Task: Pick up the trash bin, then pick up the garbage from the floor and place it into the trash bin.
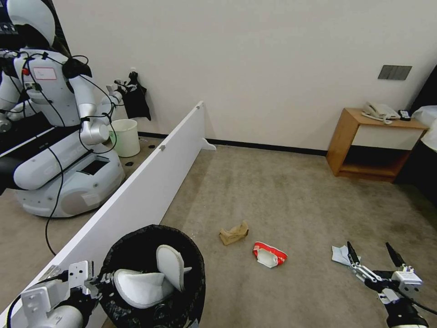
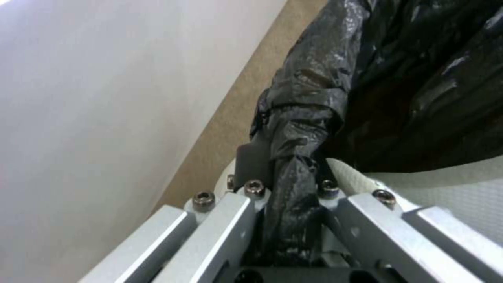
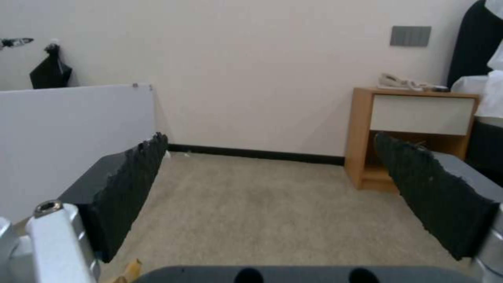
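The trash bin (image 1: 182, 291), lined with a crinkled black bag, stands at my lower left with two white slippers (image 1: 157, 273) inside. My left gripper (image 1: 105, 277) is shut on its rim; in the left wrist view the fingers (image 2: 251, 161) pinch the bunched black bag (image 2: 309, 98) beside a slipper (image 2: 450, 188). On the carpet lie a brown paper scrap (image 1: 234, 233), a red-white packet (image 1: 269, 254) and a pale blue mask (image 1: 339, 254). My right gripper (image 1: 368, 247) hovers open just right of the mask. Its dark pads (image 3: 131, 184) stand wide apart with nothing between them.
A long white partition board (image 1: 150, 182) runs along the left, close to the bin. Behind it stand another robot (image 1: 54, 114) and a cream bucket (image 1: 125, 136). A wooden nightstand (image 1: 368, 146) with a phone stands at the far right wall.
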